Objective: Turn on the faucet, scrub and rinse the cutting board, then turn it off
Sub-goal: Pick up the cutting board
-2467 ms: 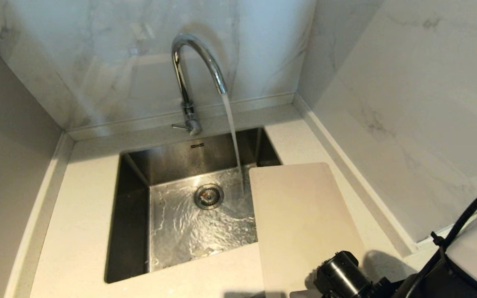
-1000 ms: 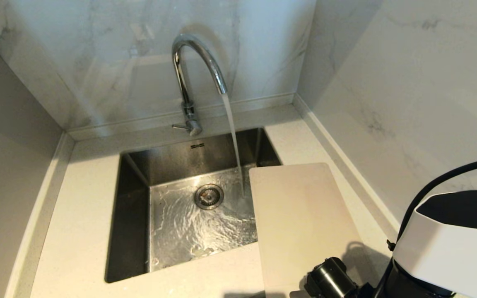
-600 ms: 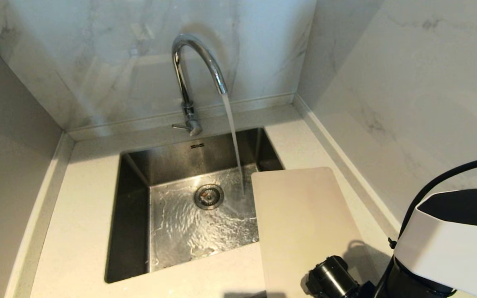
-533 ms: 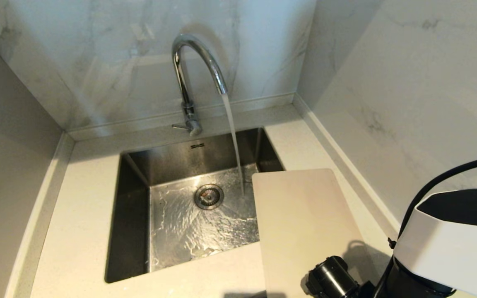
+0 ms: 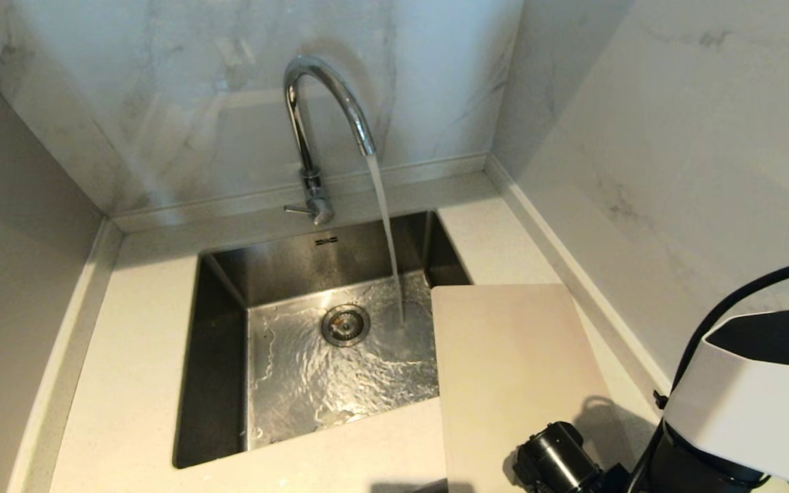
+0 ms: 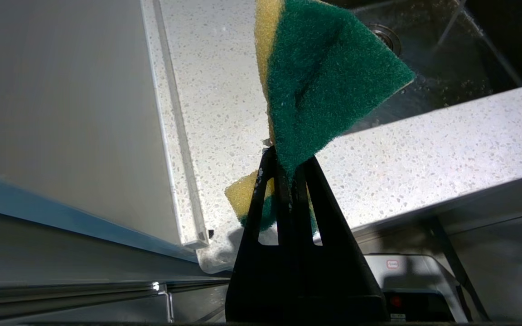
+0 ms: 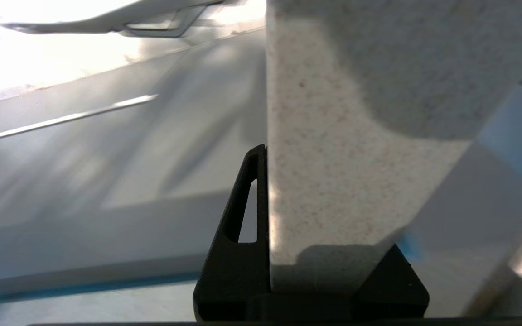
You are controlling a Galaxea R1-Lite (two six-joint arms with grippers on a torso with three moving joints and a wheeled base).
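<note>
You have the tall shiny chrome gooseneck faucet (image 5: 317, 130) running: a steady stream of water (image 5: 386, 239) falls from its arched spout into the stainless steel sink basin (image 5: 223, 329) and spreads near the round drain (image 5: 345, 324).

The large flat pale beige plastic cutting board (image 5: 518, 383) lies on the speckled white stone tabletop (image 5: 127, 356) at the sink's right side, its left edge hanging over the basin, just beside where the stream lands but not under it.

Your right gripper (image 7: 311, 271) sits at the board's near end, at the bottom right of the head view. In the right wrist view its black fingers (image 7: 243, 217) are closed onto the board's edge, the pale speckled surface filling the space between them.

Your left gripper (image 6: 290, 181) is outside the head view. In its own wrist view the fingers are pressed fully together on a green-and-yellow scouring sponge (image 6: 329, 86), which sticks up from the tips and is held above the tabletop, with the sink beyond it.
</note>
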